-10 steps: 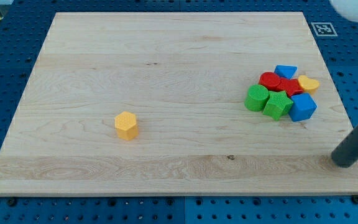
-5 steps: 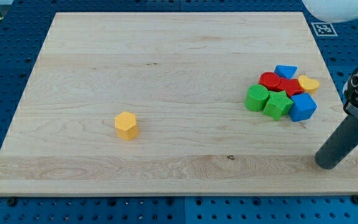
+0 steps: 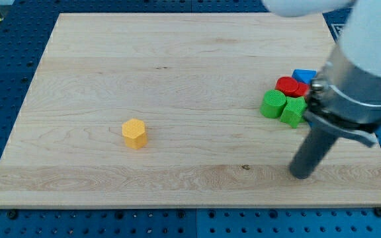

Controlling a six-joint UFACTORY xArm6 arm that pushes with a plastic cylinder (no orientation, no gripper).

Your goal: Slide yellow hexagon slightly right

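Left of the board's centre, a little below the middle: yellow hexagon, alone on bare wood, upright with its flat six-sided top facing up. No long axis to speak of, so no clear heading; one vertical edge turned toward the view's bottom.

Well apart from it, toward the view's lower right: my tip, down on the board, the dark rod rising from it up and to the right into the arm's grey and white body. No fingers on this rig, just the plain rod, so nothing to open or close. Nothing touching the tip; wide stretch of wood between it and the yellow hexagon.

Just above the tip, at the view's right: a tight cluster of blocks, partly hidden by the arm. Green cylinder at the cluster's left, green star pressed against its right side, red cylinder just above them, blue block at the top, shape only partly seen. Rest of the cluster hidden behind the arm.

Underneath everything: pale wooden board, grain running left to right, a small dark knot near the bottom centre. Around it: blue perforated table, with a yellow and black striped strip at the view's top left corner.
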